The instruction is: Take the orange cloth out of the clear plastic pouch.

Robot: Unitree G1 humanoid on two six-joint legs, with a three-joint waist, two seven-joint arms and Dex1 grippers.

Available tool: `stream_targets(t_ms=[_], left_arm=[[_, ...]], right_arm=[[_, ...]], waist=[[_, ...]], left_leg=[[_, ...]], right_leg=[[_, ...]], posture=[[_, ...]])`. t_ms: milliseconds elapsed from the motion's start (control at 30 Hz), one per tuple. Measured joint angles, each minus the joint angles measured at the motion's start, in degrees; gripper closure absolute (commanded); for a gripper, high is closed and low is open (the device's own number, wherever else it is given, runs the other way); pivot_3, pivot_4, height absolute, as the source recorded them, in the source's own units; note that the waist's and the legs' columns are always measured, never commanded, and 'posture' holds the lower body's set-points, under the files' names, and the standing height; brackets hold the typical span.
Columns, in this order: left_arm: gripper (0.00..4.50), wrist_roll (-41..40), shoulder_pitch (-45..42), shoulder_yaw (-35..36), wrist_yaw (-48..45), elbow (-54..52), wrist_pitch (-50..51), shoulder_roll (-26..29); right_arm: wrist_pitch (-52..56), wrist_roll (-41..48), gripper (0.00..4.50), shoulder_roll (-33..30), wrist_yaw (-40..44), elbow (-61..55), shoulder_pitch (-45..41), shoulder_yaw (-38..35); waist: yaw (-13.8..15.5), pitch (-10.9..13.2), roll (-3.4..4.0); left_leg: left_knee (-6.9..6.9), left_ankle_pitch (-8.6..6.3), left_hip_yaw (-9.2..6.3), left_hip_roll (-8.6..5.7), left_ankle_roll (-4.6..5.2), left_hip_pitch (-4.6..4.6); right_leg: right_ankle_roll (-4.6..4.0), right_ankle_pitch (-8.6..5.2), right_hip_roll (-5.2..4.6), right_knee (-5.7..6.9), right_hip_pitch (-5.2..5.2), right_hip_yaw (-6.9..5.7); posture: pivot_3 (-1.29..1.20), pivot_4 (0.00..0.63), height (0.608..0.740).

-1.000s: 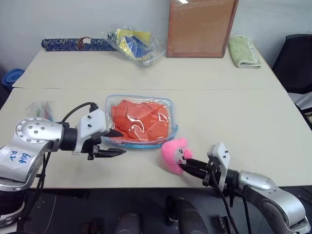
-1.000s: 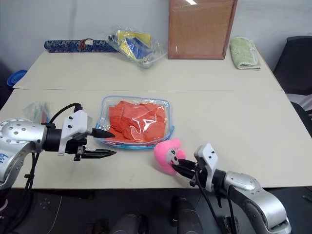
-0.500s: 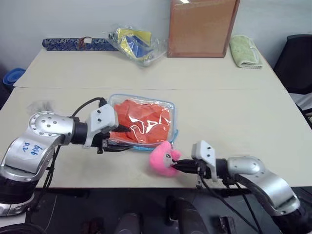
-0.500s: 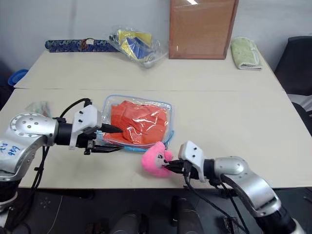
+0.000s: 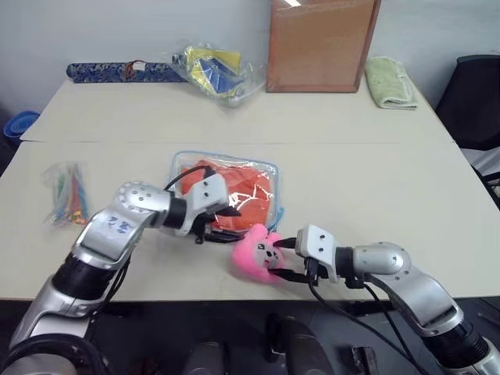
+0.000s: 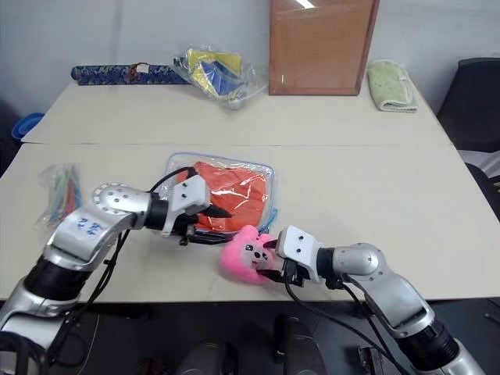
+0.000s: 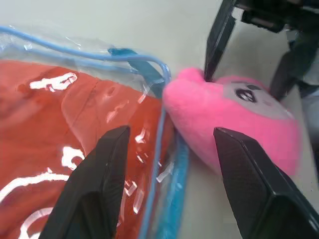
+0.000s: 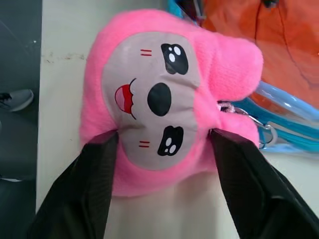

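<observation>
Beige table (image 5: 375, 180), L end effector (image 7: 169, 174) open over clear plastic pouch (image 5: 269, 168), R end effector (image 8: 162, 164) closed on pink toy (image 8: 164, 94)

The flat see-through plastic pouch with light blue zip edging (image 5: 268, 173) lay flat on the table. The folded bright orange cloth (image 5: 248, 187) sat fully inside it.

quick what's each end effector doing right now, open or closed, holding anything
Left end effector: open, holding nothing, at the pouch corner.
Right end effector: closed, fingers either side of the pink toy, clamped on it.
</observation>
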Motion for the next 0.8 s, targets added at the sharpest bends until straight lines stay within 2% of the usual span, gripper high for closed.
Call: stream_targets(t_ms=[133,267,367,533,600,667,800], left_arm=[[1.66,-0.2,-6.9,0.0,-3.9,0.0,-6.2,-2.1],[1.66,-3.7,-9.4,-0.7,-14.5,0.5,-11.2,-2.0],[1.66,-0.6,-9.3,-3.6,-22.0,3.4,-20.2,0.9],[1.66,5.1,-7.3,-6.2,-25.7,8.0,-31.2,1.6],[1.66,8.0,-6.3,-6.9,-24.6,9.9,-35.0,1.1],[1.66,9.9,-4.9,-7.0,-22.8,10.6,-37.1,-0.2],[1.66,12.4,-4.0,-7.6,-22.1,10.7,-40.3,-0.5]], right_arm=[[2.9,0.9,1.61,-1.2,-0.2,-4.4,-0.3,-3.0],[8.1,5.5,1.61,-2.9,-0.1,-10.1,-0.9,-8.0],[12.8,11.4,1.61,-5.3,0.7,-13.0,-3.0,-14.1],[17.7,19.1,1.61,-6.4,1.1,-13.9,-5.2,-19.0],[15.2,17.0,1.61,-9.2,2.2,-12.4,-5.2,-18.7],[8.5,10.6,1.61,-12.3,3.8,-8.0,-5.8,-15.9],[-0.7,3.1,1.61,-11.5,6.1,1.8,-8.1,-9.6]], waist=[[0.1,0.0,0.0],[-0.2,0.0,0.0],[-0.2,0.0,0.01],[0.1,0.0,0.0],[0.1,0.0,0.0],[0.1,0.0,0.0],[0.1,0.0,-0.01]], left_leg=[[0.0,0.0,-0.05,-0.01,0.0,-0.06],[-0.01,-0.01,-0.02,0.02,0.0,-0.1],[-0.01,0.0,-0.01,0.01,0.0,-0.08],[-0.01,-0.02,-0.1,0.01,0.06,-0.07],[-0.01,-0.06,-0.08,-0.04,0.18,-0.09],[0.0,-0.08,-0.06,-0.11,0.35,-0.11],[0.0,-0.09,0.0,-0.2,0.55,-0.17]], right_leg=[[0.01,0.01,-0.02,0.07,0.04,-0.05],[0.0,0.0,0.02,0.01,0.03,-0.06],[0.0,0.0,0.01,-0.07,0.07,-0.04],[0.0,0.0,0.02,-0.16,0.04,-0.07],[0.05,0.03,-0.01,-0.2,0.03,-0.08],[0.17,0.1,-0.02,-0.33,0.07,-0.07],[0.31,0.19,-0.05,-0.4,0.06,-0.03]], posture=[[0.0,0.15,0.74],[0.0,0.15,0.74],[0.0,0.15,0.74],[0.0,0.15,0.74],[0.0,0.15,0.74],[0.0,0.15,0.74],[0.0,0.15,0.74]])
